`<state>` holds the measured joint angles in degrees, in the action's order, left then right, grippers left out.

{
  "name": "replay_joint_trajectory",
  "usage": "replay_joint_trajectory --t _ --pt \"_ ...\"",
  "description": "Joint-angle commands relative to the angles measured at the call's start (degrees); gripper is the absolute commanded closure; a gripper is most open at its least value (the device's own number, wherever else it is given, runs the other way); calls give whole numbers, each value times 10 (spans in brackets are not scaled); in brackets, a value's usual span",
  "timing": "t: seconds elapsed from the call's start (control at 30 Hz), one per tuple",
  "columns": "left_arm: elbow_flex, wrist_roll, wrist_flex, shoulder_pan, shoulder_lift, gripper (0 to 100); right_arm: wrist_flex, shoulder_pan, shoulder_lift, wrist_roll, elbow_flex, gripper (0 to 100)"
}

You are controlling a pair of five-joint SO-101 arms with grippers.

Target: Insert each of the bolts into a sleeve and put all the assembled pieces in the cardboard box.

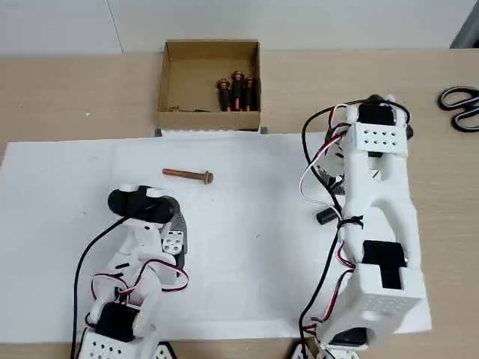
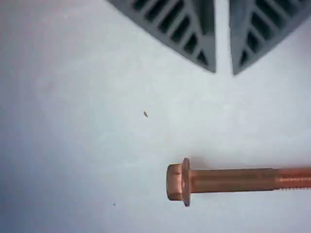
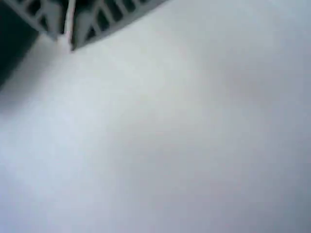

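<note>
Three assembled pieces (image 1: 236, 91) are standing together in the cardboard box (image 1: 171, 82) at the far edge of the bench (image 1: 67, 97), bolts already seated in their dark sleeves, so I am judging most of the job done. One bare copper bolt (image 1: 188, 175) is lying flat on the white paper sheet (image 1: 247, 262), well short of the box and with nothing touching it. A small dark piece (image 1: 326, 216) that I am taking for the last sleeve is sitting on the paper right beside the right arm's cables.

The left gripper (image 2: 224, 70) is hovering over the paper near the bolt's head, its fingers (image 2: 194, 34) narrowed to a slit and holding nothing. The right gripper (image 3: 66, 42) is hanging over bare paper, its fingers (image 3: 104, 17) nearly together and also holding nothing.

So I am reckoning one bolt is waiting to be picked up, pushed into that sleeve and carried to the box. A pair of scissors (image 1: 460, 108) is lying off to the right side
</note>
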<state>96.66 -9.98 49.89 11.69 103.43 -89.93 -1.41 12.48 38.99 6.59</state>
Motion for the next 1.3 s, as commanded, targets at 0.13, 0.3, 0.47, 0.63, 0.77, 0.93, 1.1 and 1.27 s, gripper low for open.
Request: replay_joint_trajectory --t 0.13,0.3,0.47,0.63,0.77,0.93,1.1,1.27 --pt "-3 0 3 -4 4 993 -6 -2 -31 3 24 995" --pt "-3 0 3 -4 4 993 -62 0 -33 3 24 995" --pt "-3 0 2 -4 4 993 -88 -1 -36 -8 25 995" --pt "-3 1 2 -4 4 993 -90 3 -84 -18 21 995" --pt "-3 1 2 -4 4 993 -91 29 -103 -16 -4 994" --pt "-3 1 2 -4 4 993 -89 41 -101 -2 -48 994" --pt "-3 1 2 -4 4 993 -89 39 -101 2 -65 994" --pt "-3 1 2 -4 4 993 -90 37 -103 0 -68 994"
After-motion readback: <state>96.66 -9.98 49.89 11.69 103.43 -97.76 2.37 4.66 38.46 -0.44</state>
